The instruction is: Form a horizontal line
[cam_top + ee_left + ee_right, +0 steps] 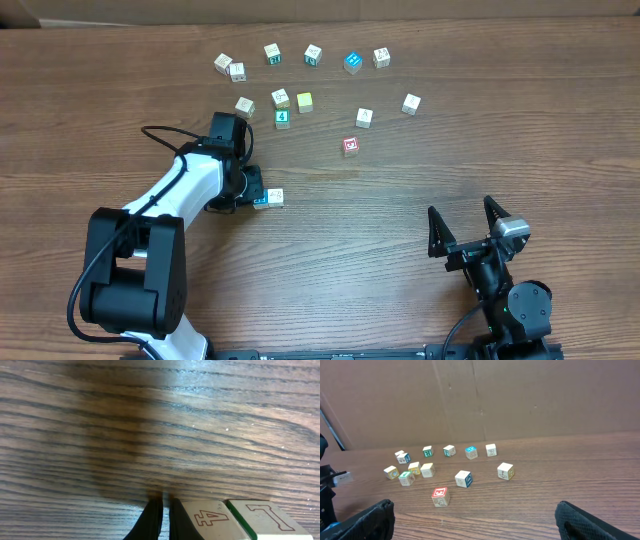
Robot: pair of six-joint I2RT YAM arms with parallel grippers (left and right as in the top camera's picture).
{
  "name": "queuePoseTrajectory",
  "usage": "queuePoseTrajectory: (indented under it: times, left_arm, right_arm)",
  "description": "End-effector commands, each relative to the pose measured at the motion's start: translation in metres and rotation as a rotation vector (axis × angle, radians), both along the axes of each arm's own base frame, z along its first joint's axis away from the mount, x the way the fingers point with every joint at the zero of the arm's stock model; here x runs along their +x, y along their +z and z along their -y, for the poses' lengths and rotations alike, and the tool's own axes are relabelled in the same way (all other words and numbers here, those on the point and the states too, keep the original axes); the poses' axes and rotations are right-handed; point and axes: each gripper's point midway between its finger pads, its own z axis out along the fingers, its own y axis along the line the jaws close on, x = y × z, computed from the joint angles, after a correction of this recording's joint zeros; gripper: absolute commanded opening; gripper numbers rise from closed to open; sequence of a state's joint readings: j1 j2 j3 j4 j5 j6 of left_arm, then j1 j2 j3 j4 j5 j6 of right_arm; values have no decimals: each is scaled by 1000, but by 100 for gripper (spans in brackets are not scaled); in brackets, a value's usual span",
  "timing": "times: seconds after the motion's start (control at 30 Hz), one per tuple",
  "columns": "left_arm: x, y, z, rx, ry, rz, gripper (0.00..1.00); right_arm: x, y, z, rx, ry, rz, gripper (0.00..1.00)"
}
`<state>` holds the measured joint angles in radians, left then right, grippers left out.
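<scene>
Several small wooden letter and number blocks lie scattered across the far half of the table, among them a red one (350, 146) and a blue one (352, 62). Two blocks sit side by side near the left middle (268, 198). In the left wrist view they show as a block marked 4 (215, 520) and a green-edged block marked 7 (265, 517). My left gripper (250, 188) is down at the table with its fingers (165, 507) shut on nothing, the right finger against the 4 block. My right gripper (461, 210) is open and empty near the front right.
A cardboard wall (520, 400) stands behind the table's far edge. The red block (440, 496) is the loose block nearest my right gripper (475, 512). Bare wood lies between the block pair and the right arm.
</scene>
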<state>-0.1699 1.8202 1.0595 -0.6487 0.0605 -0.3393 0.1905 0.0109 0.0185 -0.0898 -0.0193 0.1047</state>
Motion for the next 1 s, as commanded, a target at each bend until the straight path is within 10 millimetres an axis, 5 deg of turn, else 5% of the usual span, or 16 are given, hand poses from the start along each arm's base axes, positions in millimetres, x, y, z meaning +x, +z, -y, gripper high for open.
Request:
queuePoseTrajectory:
  times: [0.0, 0.97]
  left_arm:
    - [-5, -6, 4, -3, -42, -17, 4]
    - [4, -5, 6, -2, -91, 27, 4]
  right_arm:
    - [0, -2, 0, -1, -1, 4, 100]
    - [0, -2, 0, -1, -1, 4, 100]
